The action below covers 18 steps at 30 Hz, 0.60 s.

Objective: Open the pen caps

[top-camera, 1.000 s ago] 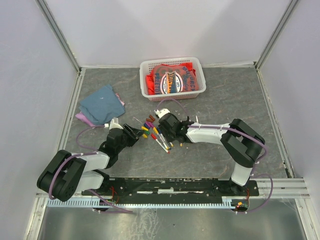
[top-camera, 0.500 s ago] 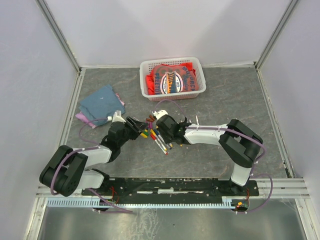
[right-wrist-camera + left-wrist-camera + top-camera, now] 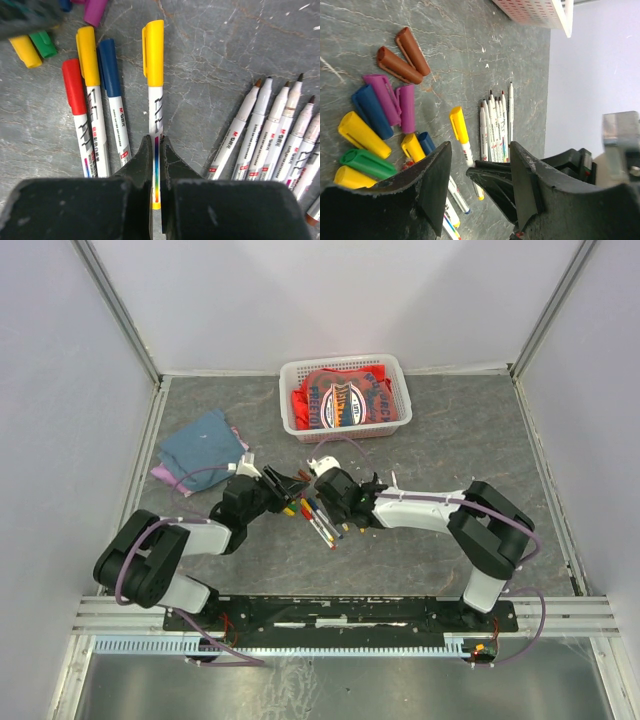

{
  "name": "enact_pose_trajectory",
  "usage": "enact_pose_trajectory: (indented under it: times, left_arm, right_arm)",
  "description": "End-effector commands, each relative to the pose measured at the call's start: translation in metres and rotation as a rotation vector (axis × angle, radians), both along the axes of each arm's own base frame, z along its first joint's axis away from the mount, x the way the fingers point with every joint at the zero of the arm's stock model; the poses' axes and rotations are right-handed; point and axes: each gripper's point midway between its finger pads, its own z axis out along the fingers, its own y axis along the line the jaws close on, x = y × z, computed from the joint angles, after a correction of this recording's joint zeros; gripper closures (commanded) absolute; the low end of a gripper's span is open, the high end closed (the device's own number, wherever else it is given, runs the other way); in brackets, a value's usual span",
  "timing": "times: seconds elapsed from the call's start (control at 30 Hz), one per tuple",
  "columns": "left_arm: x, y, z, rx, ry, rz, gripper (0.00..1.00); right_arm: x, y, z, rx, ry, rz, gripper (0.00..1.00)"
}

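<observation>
Between the fingertips of your right gripper [image 3: 156, 145] sits the white barrel of the yellow-capped pen [image 3: 156, 112]. Those jaws are clenched on it down near the tail end, and the yellow cap [image 3: 153, 50] is on the pen, pointing away from the wrist. Whether the pen is lifted or lying flat, I can't tell.

Your left gripper [image 3: 480, 167] faces it from the left with its jaws about half open, one finger on either side of that same pen, and I can't see them touching anything.

On one side of the gripped pen, three capped pens [image 3: 95, 130] lie side by side: blue, yellow and red. On the other side, a fanned row of uncapped pens [image 3: 272, 132] has its tips bare.

Further out, loose caps [image 3: 385, 97] are scattered over the grey table [image 3: 450, 440]: brown, purple, blue, yellow and green.

At the far side stands a white basket [image 3: 345, 359] holding red cloth [image 3: 305, 400], and a blue cloth [image 3: 203, 445] lies to its left.
</observation>
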Motion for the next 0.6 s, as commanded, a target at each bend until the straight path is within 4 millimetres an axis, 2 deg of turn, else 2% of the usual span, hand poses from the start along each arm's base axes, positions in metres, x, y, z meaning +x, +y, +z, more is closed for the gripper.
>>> enact_pose_trajectory:
  times: [0.0, 0.23, 0.57]
  left_arm:
    - [0.007, -0.021, 0.026, -0.084, -0.059, -0.062, 0.43]
    - [0.008, -0.035, 0.027, -0.113, -0.058, -0.104, 0.43]
    - [0.009, -0.043, 0.027, -0.123, -0.059, -0.12, 0.42]
  right_arm:
    - [0.009, 0.002, 0.038, 0.07, -0.085, -0.016, 0.99]
    - [0.004, 0.006, 0.052, 0.131, -0.088, 0.003, 0.99]
    - [-0.011, 0.018, 0.071, 0.243, -0.055, 0.052, 0.99]
